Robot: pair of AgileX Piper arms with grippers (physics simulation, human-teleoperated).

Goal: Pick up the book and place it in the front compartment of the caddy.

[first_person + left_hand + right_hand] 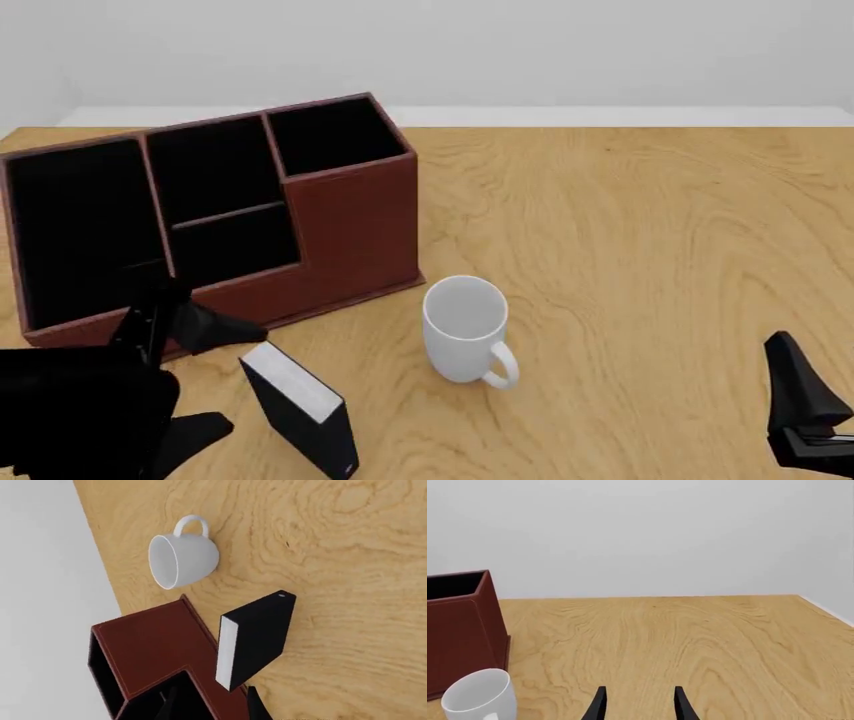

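The bench (641,230) carries three loose things, one of each: one caddy (350,225), one mug (465,325) and one book (300,410). The caddy, the largest, sits at the far left with its openings up. In the front view four black-lined openings can be counted: a wide slot at the left end, a square one at the far right corner, and a middle section split by a divider into two, of which the front compartment (243,245) is judged to be the nearer half. The mug stands upright just in front and to the right of the caddy's near right corner, clear of it. The book stands upright on the bench at the near left, its white page edges up and its long axis running from the caddy's low front wall toward the near edge; it sits close in front of that wall but apart from it. The left gripper (180,380) is by far the nearer, just to the book's left, jaws spread wide with nothing between them, so the book lies to their right, a short sideways reach away. The right gripper (639,705) hangs well apart at the near right, jaws parted and empty.
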